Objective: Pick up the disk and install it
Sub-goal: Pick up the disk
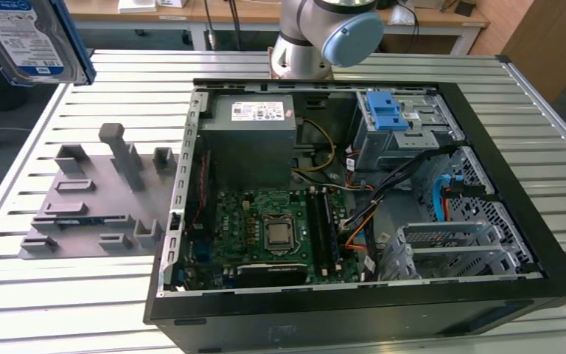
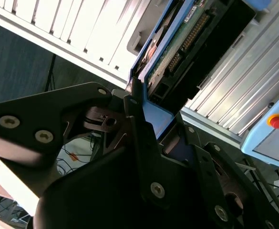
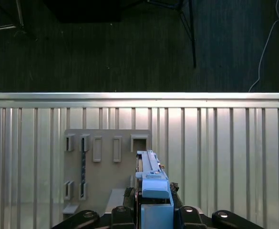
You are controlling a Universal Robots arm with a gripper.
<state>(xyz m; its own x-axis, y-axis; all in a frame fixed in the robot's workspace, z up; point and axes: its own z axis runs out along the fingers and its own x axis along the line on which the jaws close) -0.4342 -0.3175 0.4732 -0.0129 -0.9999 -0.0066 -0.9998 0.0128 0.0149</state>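
The disk [image 1: 23, 37] hangs high in the air at the exterior view's left, above the slatted table, its blue-and-white label facing that camera and a blue rail along its edge. In the second wrist view my gripper [image 2: 146, 102] is shut on the disk [image 2: 187, 43], the black fingers [image 2: 134, 112] clamping its blue carrier rail, with the green circuit board and connector showing beyond. The first wrist view looks down along the disk [image 3: 150, 174], seen edge-on between the gripper [image 3: 151, 212] fingers, over the grey fixture plate [image 3: 106, 167].
The open computer case [image 1: 519, 243] lies on the slatted table [image 1: 116, 74], with the drive cage with blue tabs [image 1: 396, 118], the grey power supply [image 1: 253, 136] and the motherboard [image 1: 273, 228] inside. The grey fixture plate [image 1: 96, 199] lies beside the case. The arm's base [image 1: 323, 33] stands behind it.
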